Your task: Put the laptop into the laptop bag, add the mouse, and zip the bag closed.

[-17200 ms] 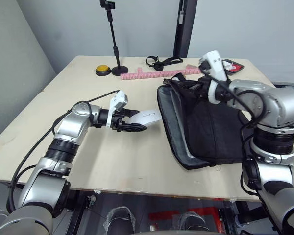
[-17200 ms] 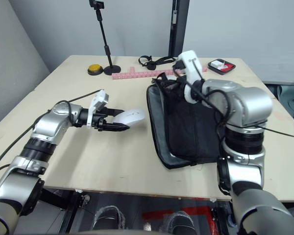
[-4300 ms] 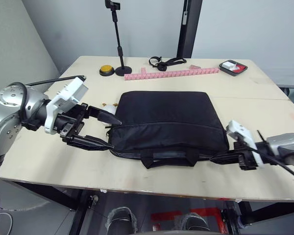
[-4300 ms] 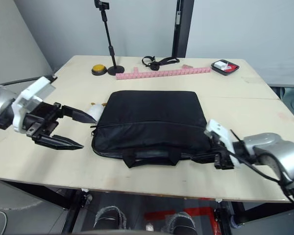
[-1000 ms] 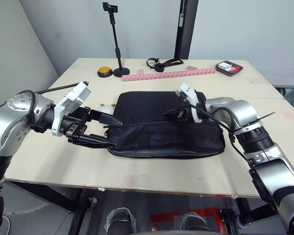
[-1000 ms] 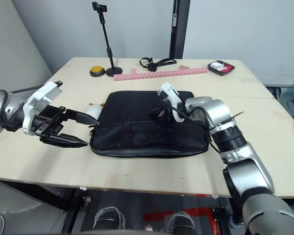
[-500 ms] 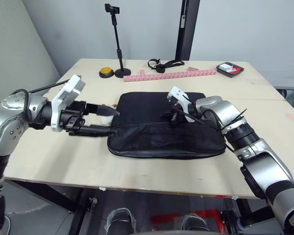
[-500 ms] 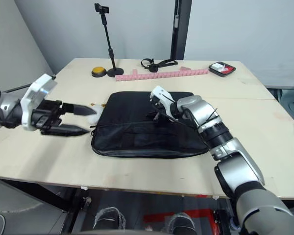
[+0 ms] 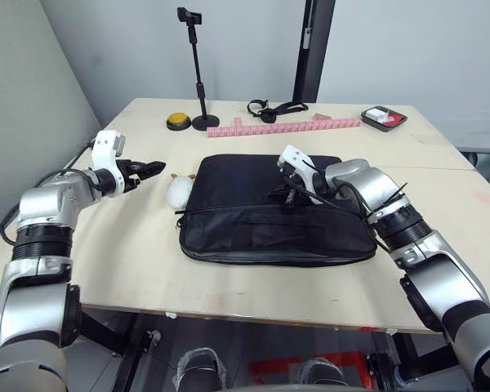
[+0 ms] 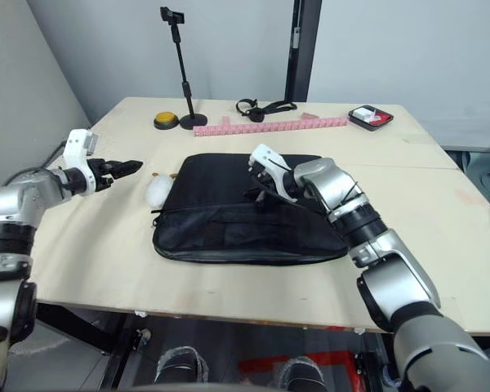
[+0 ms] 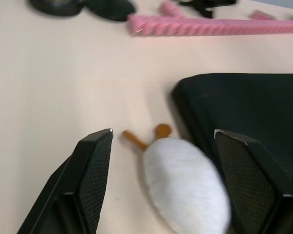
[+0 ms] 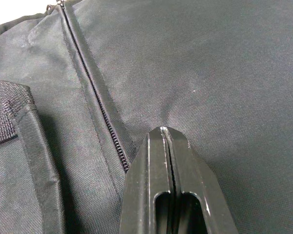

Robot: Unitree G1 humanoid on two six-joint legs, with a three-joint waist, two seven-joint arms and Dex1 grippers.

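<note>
The black laptop bag (image 9: pixel 273 216) lies flat in the middle of the table, its zipper seam (image 12: pixel 95 97) running across the fabric. My right gripper (image 9: pixel 284 196) rests on the bag's top, near the centre, fingers (image 12: pixel 172 195) pressed together with nothing visible between them. My left gripper (image 9: pixel 153 167) hovers open over the table left of the bag, apart from it. Ahead of its fingers (image 11: pixel 95 161) lies a lumpy white soft thing with orange bits (image 11: pixel 185 187), beside the bag's left edge. The laptop and the mouse are hidden.
At the table's back stand a black phone stand (image 9: pixel 198 65), a yellow button (image 9: pixel 178 122), a pink strip (image 9: pixel 286 125), a black strap (image 9: pixel 273 106) and a small dark tray (image 9: pixel 384 117). Bare tabletop (image 9: pixel 122 245) stretches left of and in front of the bag.
My left arm has drawn back to the left, away from the bag's left end, uncovering the white soft thing. The right gripper stays shut on the bag's top.
</note>
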